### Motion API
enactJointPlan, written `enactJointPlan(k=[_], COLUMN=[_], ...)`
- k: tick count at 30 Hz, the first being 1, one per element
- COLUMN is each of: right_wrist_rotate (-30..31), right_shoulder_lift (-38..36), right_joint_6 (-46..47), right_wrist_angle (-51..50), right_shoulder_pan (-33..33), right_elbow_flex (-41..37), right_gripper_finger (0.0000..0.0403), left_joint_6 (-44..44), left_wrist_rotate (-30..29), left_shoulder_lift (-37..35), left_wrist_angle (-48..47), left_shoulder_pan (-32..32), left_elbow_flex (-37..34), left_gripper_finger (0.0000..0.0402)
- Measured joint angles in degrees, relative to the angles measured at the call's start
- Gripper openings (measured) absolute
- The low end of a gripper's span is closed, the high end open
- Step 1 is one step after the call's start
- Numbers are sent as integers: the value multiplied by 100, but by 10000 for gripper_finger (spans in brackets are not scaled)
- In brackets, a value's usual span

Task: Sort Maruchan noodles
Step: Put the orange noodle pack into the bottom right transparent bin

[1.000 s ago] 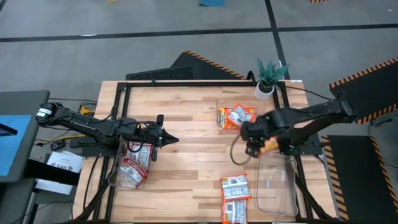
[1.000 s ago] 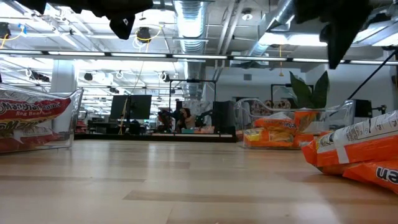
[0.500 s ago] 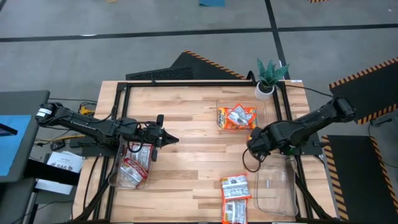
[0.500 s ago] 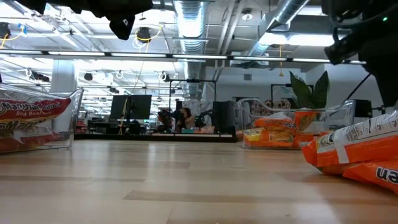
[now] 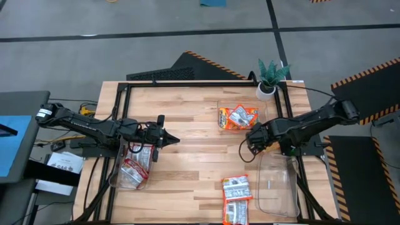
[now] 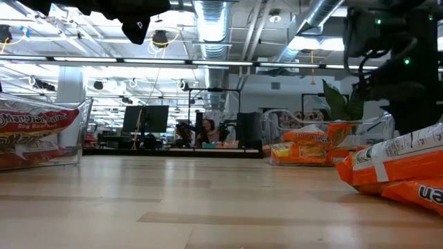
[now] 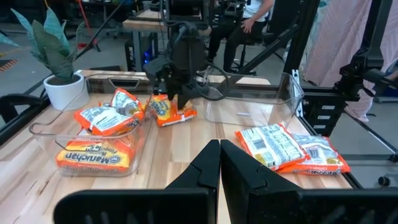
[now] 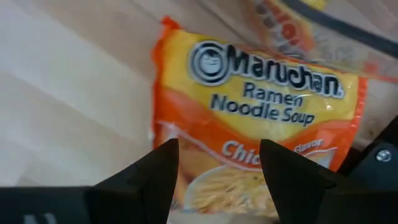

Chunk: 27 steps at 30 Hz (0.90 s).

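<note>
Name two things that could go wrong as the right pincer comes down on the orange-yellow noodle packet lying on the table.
1. The right pincer is open over the flat orange-yellow plastic Maruchan packet; its fingers may slide off the slick wrapper or pinch only the film.
2. That packet lies close beside the clear plastic bin holding other orange packets, so a finger might clip the bin wall and shove it.

The left pincer waits shut near the left bin.
</note>
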Motion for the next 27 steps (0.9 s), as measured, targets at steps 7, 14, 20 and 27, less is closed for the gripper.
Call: enactJointPlan(k=[7,14,20,27], right_wrist_rotate=[0,38,58,65], right_shoulder_lift=[-15,-13,-32,8], right_joint_6=[85,173,212,-164], right_wrist_angle=[392,523,544,459], right_shoulder_pan=[-96,-95,-91,-76], right_elbow_flex=[-390,-539,-673,-512], right_gripper_finger=[249,221,75,16], left_joint_6=[-4,-4,-7,-7], left_wrist_rotate=[2,2,2,4], left_shoulder_lift=[0,0,0,0], left_wrist_angle=[-2,-2,-2,-2], left_shoulder_pan=[-2,1,-2,1], left_elbow_flex=[0,0,0,0], left_gripper_finger=[0,0,0,0])
